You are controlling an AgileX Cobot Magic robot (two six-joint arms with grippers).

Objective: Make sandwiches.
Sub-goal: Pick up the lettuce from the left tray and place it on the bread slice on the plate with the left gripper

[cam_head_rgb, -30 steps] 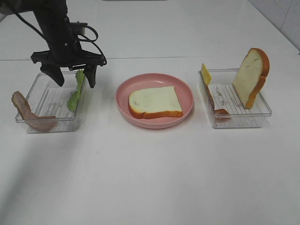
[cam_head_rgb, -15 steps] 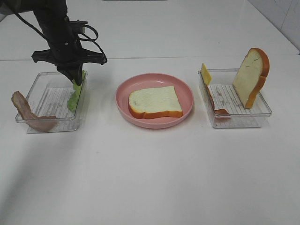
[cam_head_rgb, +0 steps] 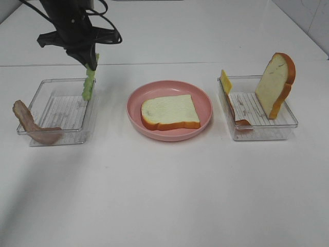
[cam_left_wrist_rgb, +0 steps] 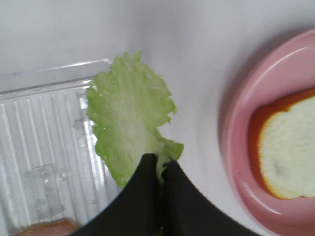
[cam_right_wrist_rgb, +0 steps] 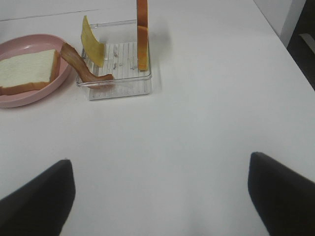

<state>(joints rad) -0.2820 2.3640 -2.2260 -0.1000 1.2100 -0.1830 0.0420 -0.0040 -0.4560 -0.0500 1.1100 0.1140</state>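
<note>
My left gripper (cam_head_rgb: 91, 60) (cam_left_wrist_rgb: 160, 164) is shut on a ruffled green lettuce leaf (cam_head_rgb: 90, 82) (cam_left_wrist_rgb: 129, 115), which hangs above the right wall of the left clear tray (cam_head_rgb: 36, 110). A bacon strip (cam_head_rgb: 32, 126) leans over that tray's front left corner. One white bread slice (cam_head_rgb: 169, 111) (cam_right_wrist_rgb: 24, 69) lies flat in the pink plate (cam_head_rgb: 205, 100) at the centre. The right clear tray (cam_head_rgb: 288, 121) (cam_right_wrist_rgb: 123, 86) holds a standing bread slice (cam_head_rgb: 276, 82), a yellow cheese square (cam_head_rgb: 225, 81) (cam_right_wrist_rgb: 92, 41) and a bacon strip (cam_right_wrist_rgb: 83, 71). My right gripper (cam_right_wrist_rgb: 160, 196) is open over bare table, in front of that tray.
The table top is white with a seam line (cam_head_rgb: 169, 64) running across behind the trays. A dark gap (cam_right_wrist_rgb: 302, 49) shows past the table's right edge in the right wrist view.
My left gripper closed on the lettuce leaf in the left tray and lifted it up above the tray's right wall. The right arm has not moved.
</note>
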